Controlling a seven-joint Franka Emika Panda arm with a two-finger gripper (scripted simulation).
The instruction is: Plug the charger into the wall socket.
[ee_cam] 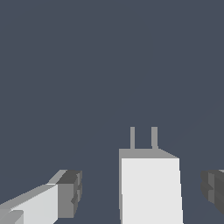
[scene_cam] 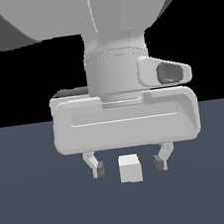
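Arm: one large pale grey robot arm [scene_cam: 111, 49] fills the near part of the exterior view, its wrist pointing straight down at the tabletop.
Wrist camera: one small rounded grey camera housing [scene_cam: 165, 72] juts from the wrist toward the exterior view's right.
Gripper: one pale grey gripper [scene_cam: 128, 166] hangs below the broad hand body; its two fingers stand wide apart, clamped on nothing.
Fingertips: two dark grey pads [scene_cam: 99, 170], one on each finger, at about the charger's height, with a clear gap to the block on both sides.
Charger: one small plain off-white cube-like charger block [scene_cam: 130, 168] rests on the tabletop between the fingers, slightly nearer the finger on the exterior view's right, touching neither.
Charger in wrist view: the block [ee_cam: 151, 188] shows a bright off-white face and a greyer far face; the gripper [ee_cam: 144, 192] straddles it.
Prongs: two thin grey prongs [ee_cam: 132, 138] stick out side by side from the block's far face, parallel, pointing away over the tabletop.
Tabletop: one flat dark slate-blue tabletop [scene_cam: 41, 208] carries the charger; behind its far edge the background is black.
Wall socket: not visible in either view.
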